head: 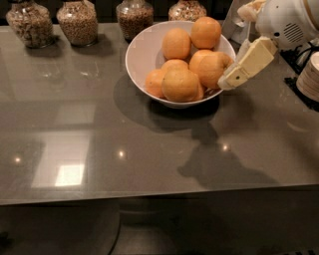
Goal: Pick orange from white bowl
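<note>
The white bowl (142,64) stands at the back middle of the dark glossy table and holds several oranges. The large orange (209,68) with a small dark dimple on its right side lies at the bowl's right side. My gripper (235,47) comes in from the upper right, with its white housing just right of the bowl. It is open and empty. Its lower cream finger (247,61) slants down-left, and its tip is at the bowl's right rim, right next to the dimpled orange. The upper finger (249,9) shows above the bowl's far right rim.
Several glass jars of grains (77,21) line the table's back edge to the left of and behind the bowl. A stack of white dishes (310,74) and dark cables sit at the right edge. The table's front edge (149,196) runs across the lower part of the view.
</note>
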`<state>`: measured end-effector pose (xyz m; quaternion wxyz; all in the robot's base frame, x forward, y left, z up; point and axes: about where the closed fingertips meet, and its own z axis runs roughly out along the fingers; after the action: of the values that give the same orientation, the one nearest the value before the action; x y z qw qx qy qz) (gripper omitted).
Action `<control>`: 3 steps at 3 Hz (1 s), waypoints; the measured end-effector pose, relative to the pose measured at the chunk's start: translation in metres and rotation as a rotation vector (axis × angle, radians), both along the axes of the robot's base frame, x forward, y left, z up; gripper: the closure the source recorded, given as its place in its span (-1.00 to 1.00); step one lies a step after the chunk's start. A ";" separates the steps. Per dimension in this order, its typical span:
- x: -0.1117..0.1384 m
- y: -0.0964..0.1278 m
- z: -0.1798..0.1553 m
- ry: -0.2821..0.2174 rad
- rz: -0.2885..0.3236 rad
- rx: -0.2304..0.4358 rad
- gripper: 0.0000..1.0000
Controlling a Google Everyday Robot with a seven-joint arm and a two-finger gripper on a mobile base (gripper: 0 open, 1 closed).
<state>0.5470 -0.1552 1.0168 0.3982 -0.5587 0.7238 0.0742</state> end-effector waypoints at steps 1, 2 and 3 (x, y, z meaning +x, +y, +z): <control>0.003 0.003 -0.006 0.001 -0.006 -0.021 -1.00; 0.010 -0.004 -0.021 0.010 -0.048 -0.056 -1.00; 0.019 -0.013 -0.035 0.022 -0.096 -0.067 -0.98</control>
<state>0.5655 -0.1680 0.9818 0.3742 -0.5355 0.7562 0.0371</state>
